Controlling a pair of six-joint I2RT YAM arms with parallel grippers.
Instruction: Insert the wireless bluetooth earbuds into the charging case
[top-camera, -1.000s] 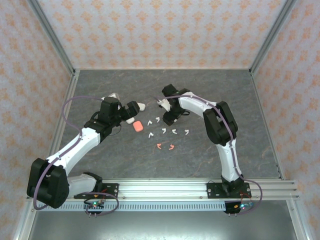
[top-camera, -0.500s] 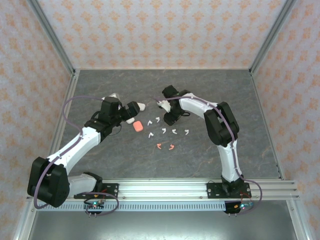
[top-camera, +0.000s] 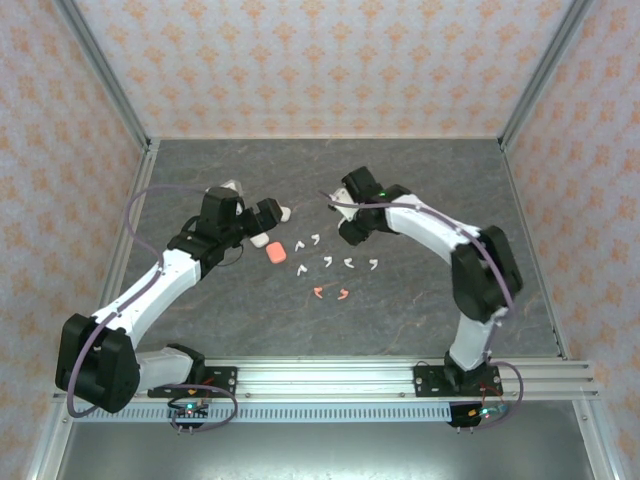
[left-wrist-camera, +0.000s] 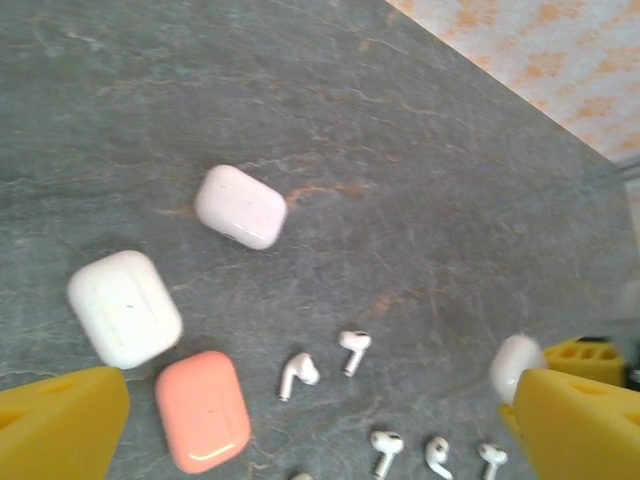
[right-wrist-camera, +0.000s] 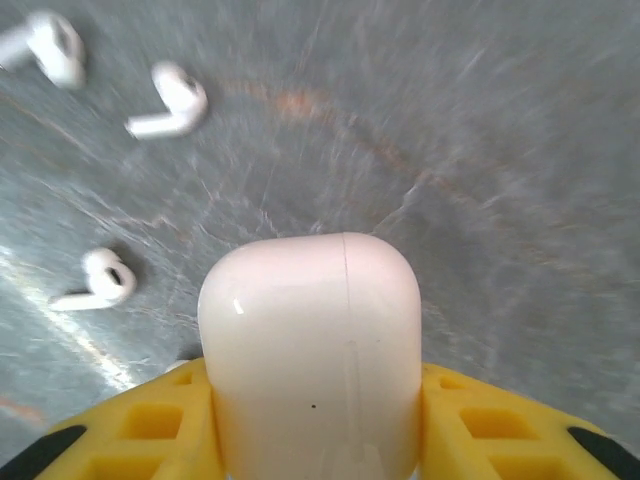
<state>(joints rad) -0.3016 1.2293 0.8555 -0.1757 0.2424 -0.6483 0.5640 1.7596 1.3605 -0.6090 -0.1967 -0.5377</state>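
- While the right hand (right-wrist-camera: 320, 425) was clamped on a shut white case (right-wrist-camera: 310, 330), its contents were hidden.
- Left hand (left-wrist-camera: 318, 415) hung with fingers wide apart above two white cases (left-wrist-camera: 240, 206) and a pink case (left-wrist-camera: 203, 410), all shut.
- White earbuds (left-wrist-camera: 298, 373) lay loose on the tabletop (left-wrist-camera: 400, 150); the top view added two pink earbuds (top-camera: 343, 294).

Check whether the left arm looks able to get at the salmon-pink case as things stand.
Probably yes. The left claw hangs open over the table, with the salmon-pink case lying flat near one finger and nothing on top of it. A white case lies close beside it and could crowd that finger.
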